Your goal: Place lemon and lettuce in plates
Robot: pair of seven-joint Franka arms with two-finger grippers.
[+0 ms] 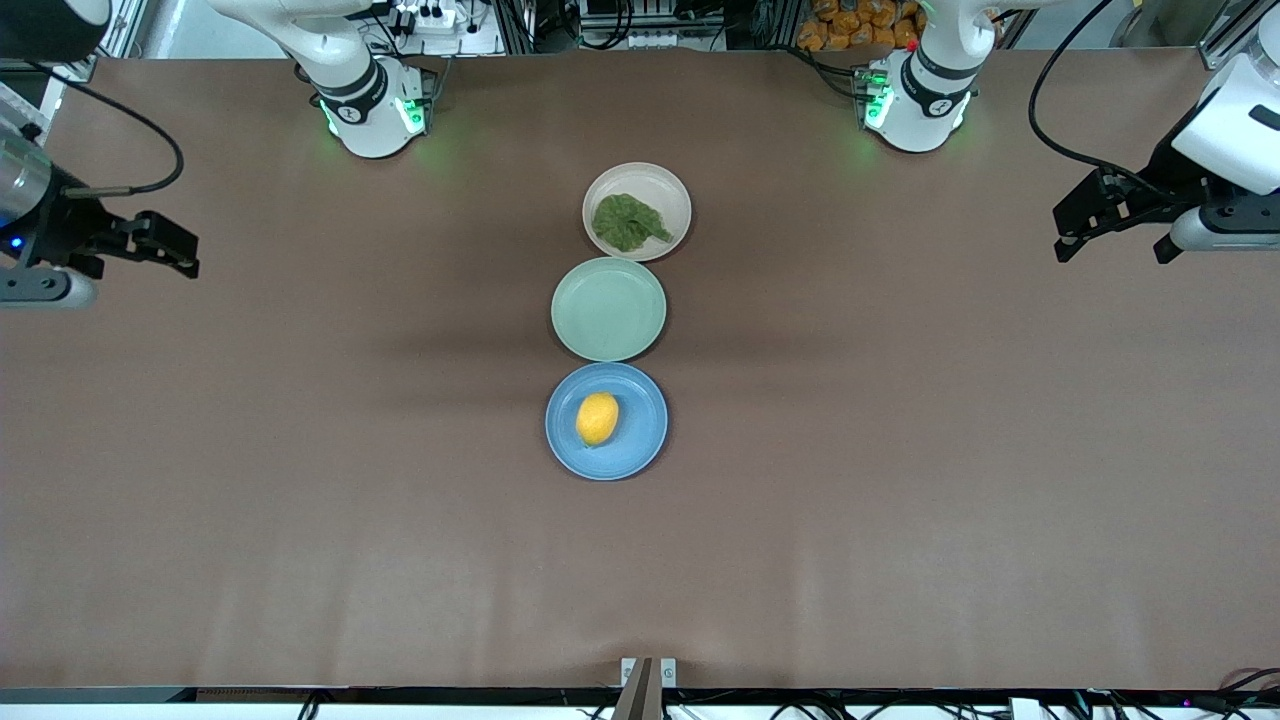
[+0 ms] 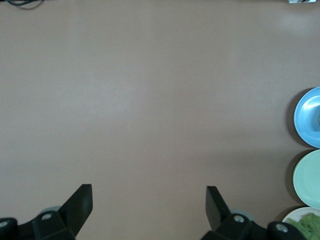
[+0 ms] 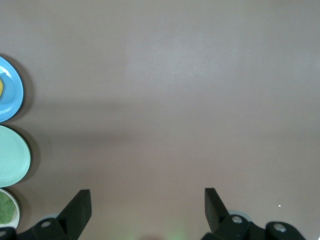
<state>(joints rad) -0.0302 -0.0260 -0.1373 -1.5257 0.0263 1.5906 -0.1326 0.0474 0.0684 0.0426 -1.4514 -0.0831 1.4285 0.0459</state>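
The yellow lemon (image 1: pixel 597 418) lies in the blue plate (image 1: pixel 640 445), the plate nearest the front camera. The green lettuce (image 1: pixel 628 222) lies in the pale pink-beige plate (image 1: pixel 670 190), the plate farthest from that camera. My left gripper (image 1: pixel 1112 250) is open and empty, up over the table's edge at the left arm's end. My right gripper (image 1: pixel 186 250) is open and empty, up over the right arm's end. Both arms move slowly. The left wrist view shows the blue plate's edge (image 2: pixel 306 117) and some lettuce (image 2: pixel 305 225). The right wrist view shows the blue plate's edge (image 3: pixel 11 95).
A mint green plate (image 1: pixel 608 308) stands empty between the blue and pink-beige plates, in one row at the table's middle. It also shows in the left wrist view (image 2: pixel 309 177) and the right wrist view (image 3: pixel 12 156). Brown table surface lies to both sides.
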